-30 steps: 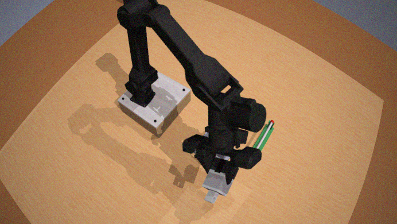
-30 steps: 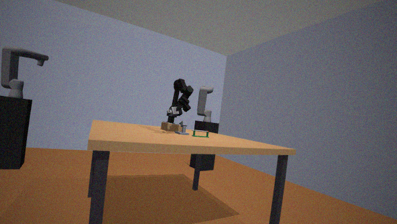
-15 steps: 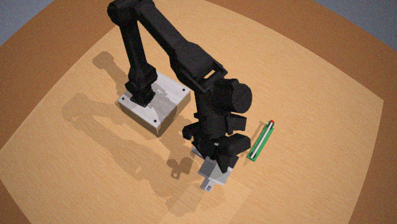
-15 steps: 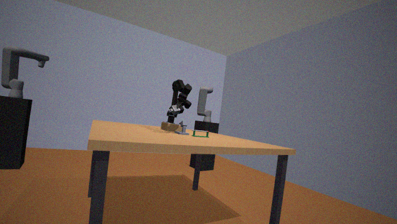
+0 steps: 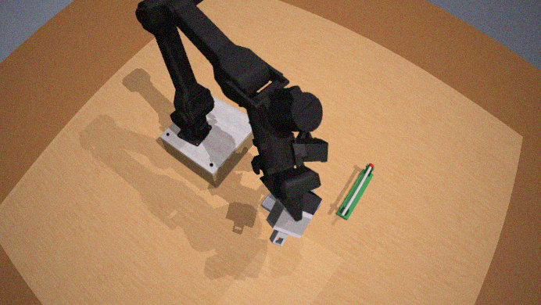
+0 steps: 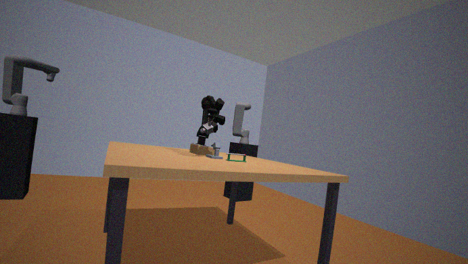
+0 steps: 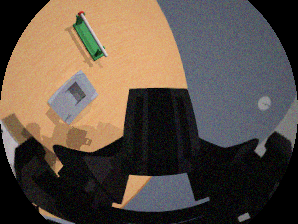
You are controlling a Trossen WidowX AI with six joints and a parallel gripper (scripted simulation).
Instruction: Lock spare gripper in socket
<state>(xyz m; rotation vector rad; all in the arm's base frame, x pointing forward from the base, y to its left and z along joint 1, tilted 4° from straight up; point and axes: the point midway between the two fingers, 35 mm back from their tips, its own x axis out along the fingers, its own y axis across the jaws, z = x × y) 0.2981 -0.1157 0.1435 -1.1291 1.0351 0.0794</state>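
My gripper (image 5: 295,209) (image 7: 156,132) is shut on the spare gripper (image 5: 293,225) (image 6: 208,126), tilted and high above the table; its light spigot with a hole points down-left in the top view. The grey mount (image 7: 65,106) (image 5: 267,202) (image 6: 214,156) stands below; its square socket opening shows in the wrist view with no pin seen across it. In the top view the arm and spare gripper hide most of the mount. The white lock pin (image 5: 357,191) (image 6: 233,154) (image 7: 93,34) with a red head lies lengthwise along the green rack (image 5: 354,202) (image 6: 237,161) (image 7: 86,38).
The arm's own base block (image 5: 228,154) (image 6: 199,149) stands behind the mount. The rack is beside the mount, on the right in the top view. Two grey robot arms (image 6: 17,78) (image 6: 239,118) stand on black pedestals beyond the table (image 6: 169,159).
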